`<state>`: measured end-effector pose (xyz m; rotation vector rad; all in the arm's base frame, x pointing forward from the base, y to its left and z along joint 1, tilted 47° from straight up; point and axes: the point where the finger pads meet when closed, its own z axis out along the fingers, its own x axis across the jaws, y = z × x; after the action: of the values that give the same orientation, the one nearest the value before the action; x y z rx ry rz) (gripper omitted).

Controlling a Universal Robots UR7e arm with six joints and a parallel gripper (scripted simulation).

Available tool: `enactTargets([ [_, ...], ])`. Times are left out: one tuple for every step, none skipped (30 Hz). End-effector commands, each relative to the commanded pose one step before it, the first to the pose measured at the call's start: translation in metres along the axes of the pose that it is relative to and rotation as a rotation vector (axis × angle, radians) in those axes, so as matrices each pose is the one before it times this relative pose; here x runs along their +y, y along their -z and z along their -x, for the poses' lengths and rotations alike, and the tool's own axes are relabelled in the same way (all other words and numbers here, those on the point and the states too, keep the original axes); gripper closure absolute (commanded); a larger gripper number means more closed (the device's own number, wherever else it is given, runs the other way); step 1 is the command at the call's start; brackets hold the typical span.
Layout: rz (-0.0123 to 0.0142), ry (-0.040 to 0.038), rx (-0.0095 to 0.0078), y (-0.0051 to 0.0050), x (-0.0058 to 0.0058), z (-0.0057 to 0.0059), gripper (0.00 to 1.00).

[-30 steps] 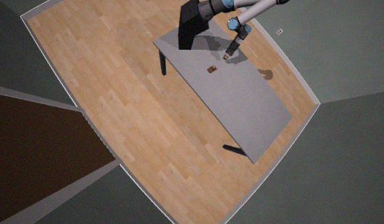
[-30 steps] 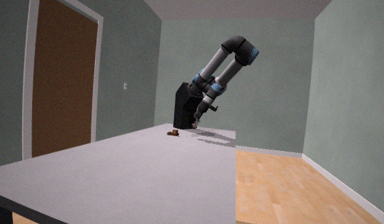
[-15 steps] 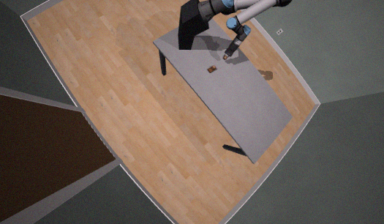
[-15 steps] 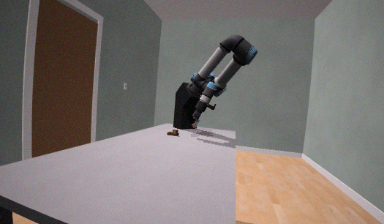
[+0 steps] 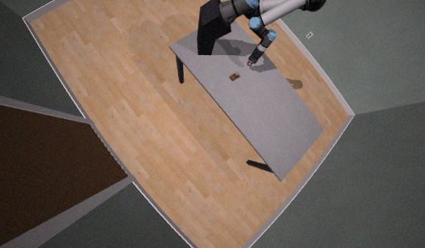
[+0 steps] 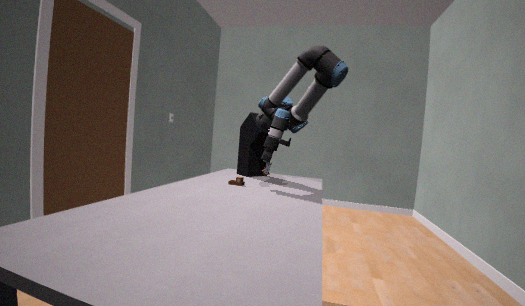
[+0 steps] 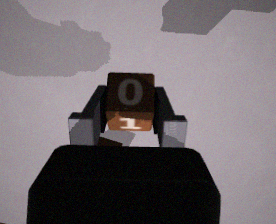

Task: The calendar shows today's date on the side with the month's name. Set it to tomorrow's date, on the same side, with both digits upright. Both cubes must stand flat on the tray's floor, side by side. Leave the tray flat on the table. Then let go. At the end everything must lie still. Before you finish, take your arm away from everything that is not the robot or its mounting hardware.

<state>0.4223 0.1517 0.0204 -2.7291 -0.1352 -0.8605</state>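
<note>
My gripper (image 5: 250,62) (image 6: 266,171) (image 7: 130,100) is shut on a small brown cube (image 7: 130,80). In the wrist view its dark face shows a 0 and the lit orange face below it shows part of a white 1. The cube seems held just above the table; the gap is too small to measure. The calendar tray (image 5: 231,78) (image 6: 231,183) sits on the table, a little away from the gripper. Another cube (image 5: 236,74) (image 6: 240,179) is at one end of the tray. Its digits are too small to read.
The grey table (image 5: 267,117) (image 6: 180,240) carries the tray and the arm's dark pedestal (image 5: 208,30) (image 6: 249,145). Arm shadows fall on the table. A dark brown piece (image 7: 110,142) shows below the held cube in the wrist view, mostly hidden; I cannot tell what it is.
</note>
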Motion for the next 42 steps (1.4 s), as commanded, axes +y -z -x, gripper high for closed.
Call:
enactTargets([
  [-0.02109, 0.00116, 0.00326, 0.00064, 0.00012, -0.00067, 0.4],
  [-0.00012, 0.00002, -0.00005, -0.00001, 0.0, 0.00001, 0.4],
  [-0.0008, 0.00011, -0.0003, -0.00005, 0.00001, 0.00006, 0.4],
  [0.0, 0.0, 0.0, 0.0, 0.0, 0.0, 0.4],
  [0.0, 0.0, 0.0, 0.0, 0.0, 0.0, 0.4],
  [-0.00202, 0.00026, -0.00076, -0.00012, 0.00001, 0.00014, 0.4],
  [-0.00363, 0.00046, -0.00133, -0.0002, 0.00002, 0.00024, 0.4],
  [-0.00551, 0.00067, -0.00194, -0.0003, 0.00004, 0.00036, 0.4],
  [-0.00754, 0.00086, -0.0025, -0.00038, 0.00005, 0.00046, 0.4],
  [-0.00962, 0.001, -0.00294, -0.00045, 0.00006, 0.00054, 0.4],
  [-0.01165, 0.00108, -0.00319, -0.00048, 0.00007, 0.00059, 0.4],
  [-0.01354, 0.00108, -0.0032, -0.00048, 0.00008, 0.0006, 0.4],
  [-0.01521, 0.00101, -0.00296, -0.00044, 0.00009, 0.00055, 0.4],
  [-0.01659, 0.00086, -0.00247, -0.00037, 0.0001, 0.00047, 0.4],
  [-0.01762, 0.00066, -0.00177, -0.00026, 0.00011, 0.00034, 0.4],
  [-0.01825, 0.00042, -0.0009, -0.00013, 0.00013, 0.00019, 0.4],
  [-0.01845, 0.00017, 0.00005, 0.00001, 0.00014, 0.00001, 0.4],
  [-0.01822, -0.00007, 0.001, 0.00015, 0.00015, -0.00016, 0.4],
  [-0.01756, -0.00027, 0.00187, 0.00028, 0.00016, -0.00032, 0.4],
  [-0.0165, -0.00043, 0.00258, 0.00038, 0.00017, -0.00045, 0.4],
  [0.0, 0.0, 0.0, 0.0, 0.0, 0.0, 0.4],
  [0.0, 0.0, 0.0, 0.0, 0.0, 0.0, 0.4],
  [-0.0151, -0.00054, 0.00308, 0.00045, 0.00018, -0.00055, 0.4],
  [-0.01342, -0.00059, 0.00333, 0.00049, 0.00017, -0.0006, 0.4],
  [-0.01153, -0.00059, 0.00331, 0.00048, 0.00016, -0.0006, 0.4],
  [-0.00951, -0.00054, 0.00305, 0.00044, 0.00014, -0.00055, 0.4],
  [-0.00745, -0.00045, 0.0026, 0.00038, 0.00012, -0.00047, 0.4],
  [-0.00544, -0.00035, 0.00201, 0.00029, 0.00009, -0.00037, 0.4],
  [-0.00358, -0.00024, 0.00138, 0.0002, 0.00006, -0.00025, 0.4],
  [-0.00199, -0.00014, 0.00079, 0.00011, 0.00004, -0.00014, 0.4],
  [-0.00079, -0.00005, 0.00032, 0.00005, 0.00001, -0.00006, 0.4],
  [-0.00012, -0.00001, 0.00005, 0.00001, 0.0, -0.00001, 0.4],
  [-0.00004, 0.0, -0.00001, 0.0, 0.0, 0.0, 0.4],
  [-0.00025, 0.00002, -0.00008, -0.00001, 0.0, 0.00001, 0.4],
  [-0.00065, 0.00006, -0.00021, -0.00003, 0.00001, 0.00004, 0.4],
  [-0.00119, 0.0001, -0.00039, -0.00006, 0.00002, 0.00007, 0.4],
  [-0.00187, 0.00016, -0.00061, -0.0001, 0.00003, 0.00011, 0.4],
  [0.0, 0.0, 0.0, 0.0, 0.0, 0.0, 0.4],
  [0.0, 0.0, 0.0, 0.0, 0.0, 0.0, 0.4],
  [-0.00264, 0.00022, -0.00084, -0.00013, 0.00005, 0.00015, 0.4],
  [-0.00348, 0.00029, -0.00109, -0.00017, 0.00006, 0.00019, 0.4],
  [-0.00437, 0.00035, -0.00132, -0.00021, 0.00007, 0.00024, 0.4],
])
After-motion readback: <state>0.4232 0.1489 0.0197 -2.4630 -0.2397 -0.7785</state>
